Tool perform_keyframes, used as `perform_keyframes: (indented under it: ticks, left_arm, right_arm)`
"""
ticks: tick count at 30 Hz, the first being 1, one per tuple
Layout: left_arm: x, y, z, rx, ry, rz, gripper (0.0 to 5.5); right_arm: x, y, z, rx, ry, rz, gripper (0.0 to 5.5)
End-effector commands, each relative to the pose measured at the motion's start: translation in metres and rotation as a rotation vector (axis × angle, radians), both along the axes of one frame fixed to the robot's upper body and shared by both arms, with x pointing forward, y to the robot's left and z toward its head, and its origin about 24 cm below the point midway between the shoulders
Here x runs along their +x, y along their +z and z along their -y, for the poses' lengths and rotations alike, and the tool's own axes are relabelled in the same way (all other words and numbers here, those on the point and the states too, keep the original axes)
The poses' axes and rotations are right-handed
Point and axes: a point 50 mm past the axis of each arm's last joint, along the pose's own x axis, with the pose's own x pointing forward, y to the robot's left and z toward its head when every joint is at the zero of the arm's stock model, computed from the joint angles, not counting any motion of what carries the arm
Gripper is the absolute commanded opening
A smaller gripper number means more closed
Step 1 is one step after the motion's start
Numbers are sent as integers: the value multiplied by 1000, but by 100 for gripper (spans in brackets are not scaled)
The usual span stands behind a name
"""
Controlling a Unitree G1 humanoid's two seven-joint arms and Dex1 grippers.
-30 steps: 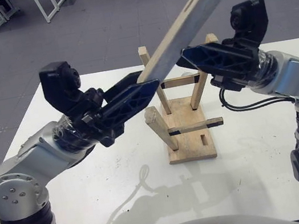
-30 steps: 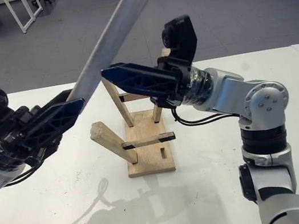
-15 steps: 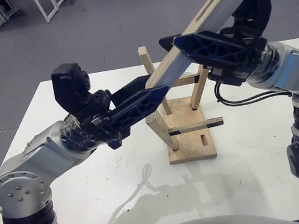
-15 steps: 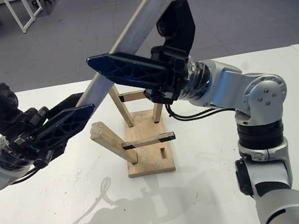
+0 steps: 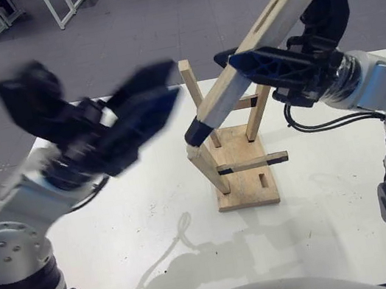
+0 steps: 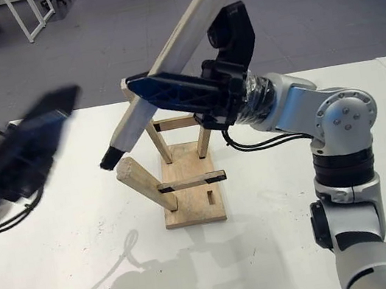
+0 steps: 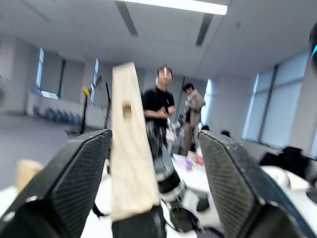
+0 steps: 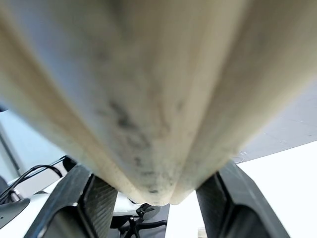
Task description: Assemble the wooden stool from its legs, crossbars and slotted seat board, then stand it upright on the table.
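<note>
Right tool is clamped on a long slotted plank, with one dark finger lying across its near face and the other behind it. That plank is held up in the air at a steep slant. Its upper end rises toward the robot's right, and its dark-capped lower end hangs just above the top of the near leg. Whether the two touch cannot be told.

Left tool is blurred in the head views and hovers above the left part of the bench, apart from the plank. In the left wrist view its fingers stand wide apart with nothing between them, and the plank shows farther off.

On the bench, the seat board lies flat near the middle, with a small slot visible in its near right part. Two legs stand up from its far end, and a crossbar joins them. The near leg leans toward the robot's left, and a second crossbar with dark ends sticks out from it to the right, above the board.
</note>
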Motion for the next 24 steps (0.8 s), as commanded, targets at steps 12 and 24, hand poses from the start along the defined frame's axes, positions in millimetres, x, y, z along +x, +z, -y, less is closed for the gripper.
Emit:
perform_keyframes:
  ticks: [12,24]
  left_arm:
    - [27,-100,-35,206,462,-331,322]
    - [26,-115,-30,231,460,-369,322]
  right_arm:
    - [13,-121,91,-643,-372,216,204]
    - [-25,-179,76,-707,-164,256,204]
